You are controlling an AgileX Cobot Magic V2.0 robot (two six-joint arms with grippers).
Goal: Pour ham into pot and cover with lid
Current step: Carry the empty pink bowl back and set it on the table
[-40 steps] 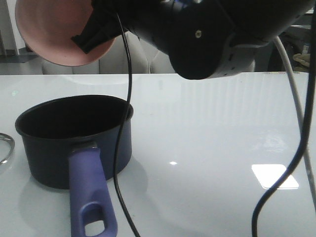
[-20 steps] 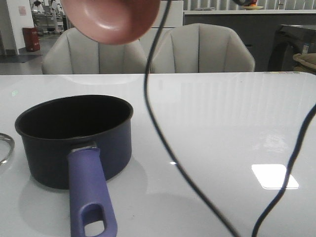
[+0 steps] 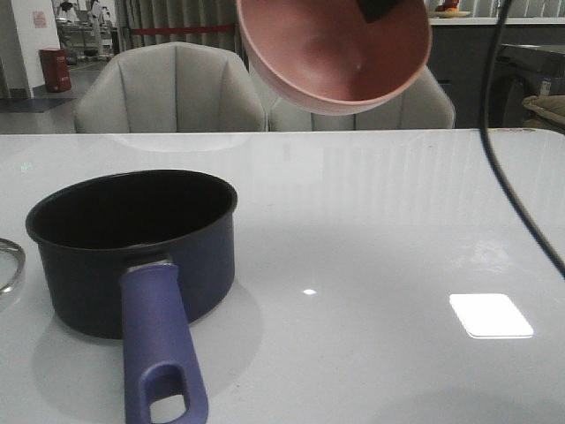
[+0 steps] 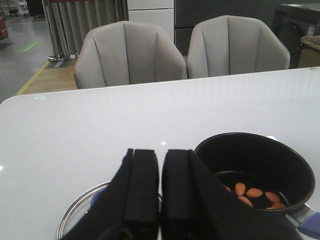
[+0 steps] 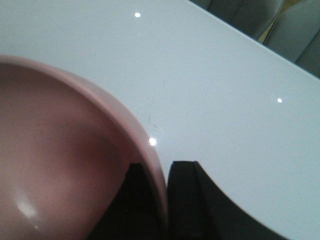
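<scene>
The navy pot point(image 3: 132, 247) stands at the table's left with its purple handle point(image 3: 159, 353) toward me. Several orange-pink ham chunks point(image 4: 252, 194) lie on its black bottom. The glass lid point(image 4: 75, 220) rests flat on the table beside the pot, under my left gripper point(image 4: 160, 190), which hovers shut and holds nothing. Only the lid's metal rim point(image 3: 7, 265) shows in the front view. My right gripper point(image 5: 165, 200) is shut on the rim of a pink bowl point(image 3: 340, 53), held high, right of the pot. The bowl tilts its inside toward the front camera, and no ham shows in it.
Two grey chairs point(image 3: 172, 88) stand behind the table's far edge. A black cable point(image 3: 512, 177) hangs down at the right. A bright patch of reflected light point(image 3: 490, 315) lies on the white tabletop to the right of the pot.
The pink bowl has swung from above the pot at the upper left over to the upper right. The right arm's body has lifted out of the front view. The pot has not moved.
</scene>
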